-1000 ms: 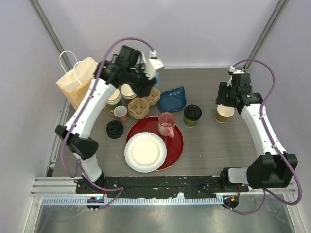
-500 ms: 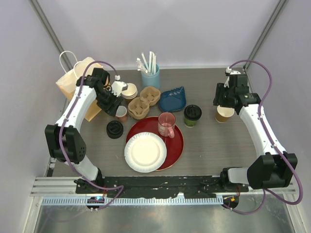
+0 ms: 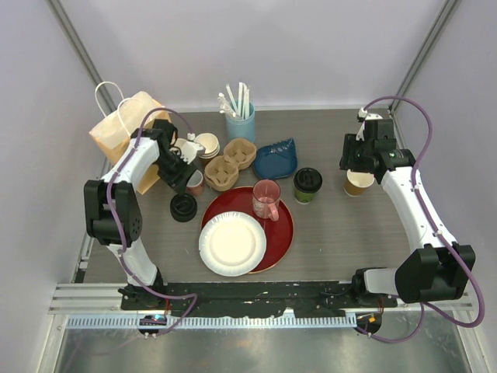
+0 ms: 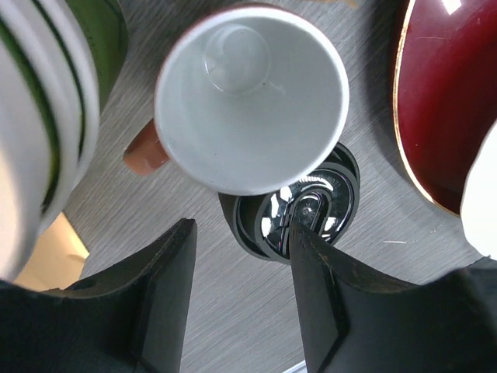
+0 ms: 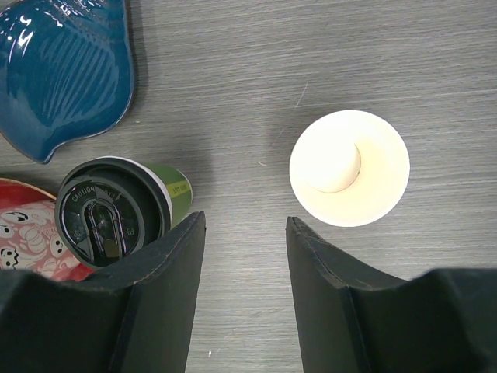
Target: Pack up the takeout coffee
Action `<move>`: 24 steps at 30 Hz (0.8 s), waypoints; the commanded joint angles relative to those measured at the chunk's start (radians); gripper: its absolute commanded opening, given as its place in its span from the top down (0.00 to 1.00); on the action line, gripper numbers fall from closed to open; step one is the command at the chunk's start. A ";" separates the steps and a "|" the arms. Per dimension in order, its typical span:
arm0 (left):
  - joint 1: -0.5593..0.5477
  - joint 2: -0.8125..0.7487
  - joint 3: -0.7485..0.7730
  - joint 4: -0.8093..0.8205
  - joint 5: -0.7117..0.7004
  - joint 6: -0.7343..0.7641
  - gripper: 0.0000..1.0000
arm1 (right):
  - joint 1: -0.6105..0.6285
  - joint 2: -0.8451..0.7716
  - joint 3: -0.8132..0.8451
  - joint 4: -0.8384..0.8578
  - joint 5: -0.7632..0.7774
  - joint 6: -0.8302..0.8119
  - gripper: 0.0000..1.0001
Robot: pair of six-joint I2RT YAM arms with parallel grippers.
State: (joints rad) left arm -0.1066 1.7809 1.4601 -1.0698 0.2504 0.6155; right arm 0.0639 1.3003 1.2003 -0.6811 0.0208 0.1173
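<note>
The green-sided takeout cup (image 3: 307, 185) with a black lid stands right of the red plate; it also shows in the right wrist view (image 5: 116, 210). A kraft-brown cup (image 3: 359, 183) stands further right, open and lidless (image 5: 349, 167). A loose black lid (image 3: 183, 207) lies on the table at the left (image 4: 299, 210). My right gripper (image 3: 362, 159) is open and empty above the gap between the two cups (image 5: 245, 221). My left gripper (image 3: 177, 169) is open and empty over a brown-handled mug (image 4: 248, 101), above the bare table (image 4: 242, 233).
A paper bag (image 3: 124, 128) stands at the back left. Stacked lidless cups (image 3: 203, 145), a pulp cup carrier (image 3: 229, 163), a blue holder with sticks (image 3: 241, 120) and a blue dish (image 3: 276, 159) sit at the back. A pink mug (image 3: 266, 200) and a white paper plate (image 3: 231, 244) rest on the red plate (image 3: 286, 225).
My left arm has swung from the back centre over the cup carrier to the left and down, over the brown-handled mug. The right arm has hardly moved.
</note>
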 commanded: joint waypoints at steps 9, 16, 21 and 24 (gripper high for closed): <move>0.073 -0.006 -0.059 0.019 0.079 -0.013 0.46 | 0.014 -0.029 0.012 0.026 0.010 -0.018 0.48; 0.102 -0.051 -0.084 0.047 0.136 -0.102 0.51 | 0.020 -0.033 0.005 0.026 0.010 -0.022 0.49; 0.203 -0.100 -0.064 0.053 0.220 -0.195 0.58 | 0.024 -0.030 0.002 0.028 0.013 -0.022 0.48; 0.217 -0.138 -0.113 0.102 0.208 -0.232 0.60 | 0.028 -0.027 0.002 0.028 0.013 -0.022 0.49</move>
State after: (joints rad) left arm 0.0879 1.7370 1.3754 -1.0298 0.4095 0.4664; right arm 0.0834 1.3003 1.2003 -0.6811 0.0216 0.1070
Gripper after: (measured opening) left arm 0.412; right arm 0.516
